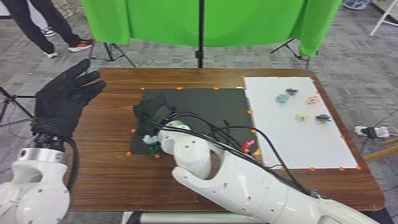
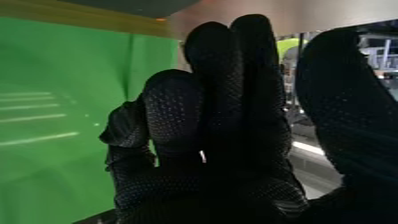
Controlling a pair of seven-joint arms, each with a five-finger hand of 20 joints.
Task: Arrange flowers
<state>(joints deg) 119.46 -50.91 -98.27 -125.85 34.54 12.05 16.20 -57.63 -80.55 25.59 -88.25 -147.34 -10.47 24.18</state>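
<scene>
Right robot hand (image 1: 153,109), empty, fingers (image 2: 213,65) curled in wrist view, flowers (image 1: 282,98) in head view

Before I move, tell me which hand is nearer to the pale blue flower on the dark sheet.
Right. The right hand is just beyond the pale blue flower, over the dark sheet; the left hand is farther off, by the table's left edge.

A green cloth (image 1: 151,22) hangs beyond the brown table (image 1: 111,182), with 1 black pole (image 1: 201,30) before it.
</scene>
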